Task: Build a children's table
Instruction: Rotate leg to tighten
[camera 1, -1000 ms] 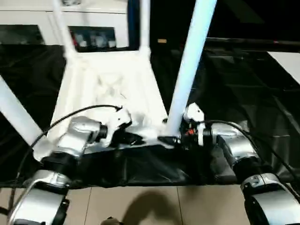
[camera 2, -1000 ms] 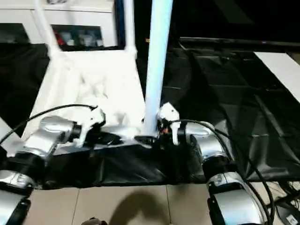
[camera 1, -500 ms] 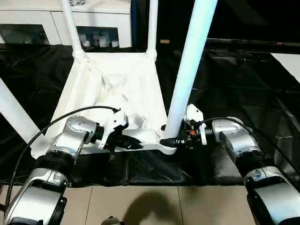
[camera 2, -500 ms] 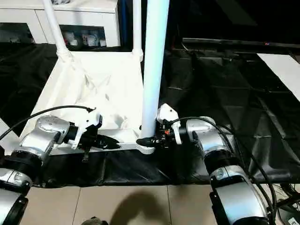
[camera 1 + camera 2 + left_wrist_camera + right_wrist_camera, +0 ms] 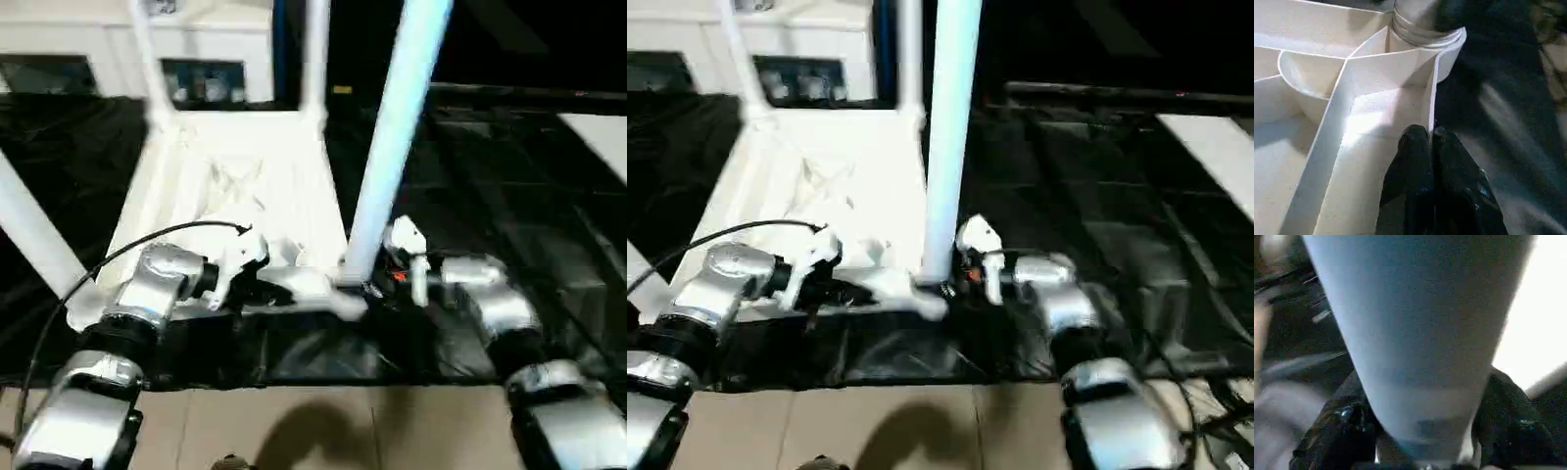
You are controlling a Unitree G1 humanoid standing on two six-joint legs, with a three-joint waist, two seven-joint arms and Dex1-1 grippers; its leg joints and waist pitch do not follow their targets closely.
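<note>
Right end effector (image 5: 1422,431) apparently around leg (image 5: 1420,333)

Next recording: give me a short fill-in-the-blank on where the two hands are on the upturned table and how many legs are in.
1. The left hand is shut on the tabletop's near ____.
2. The right hand has a finger on each side of the near right ____.
3. The tabletop lies with its ribbed ____ facing up.
4. Counting the near right leg, ____ legs stand up from the corners.

Missing words: rim; leg; underside; four
</note>
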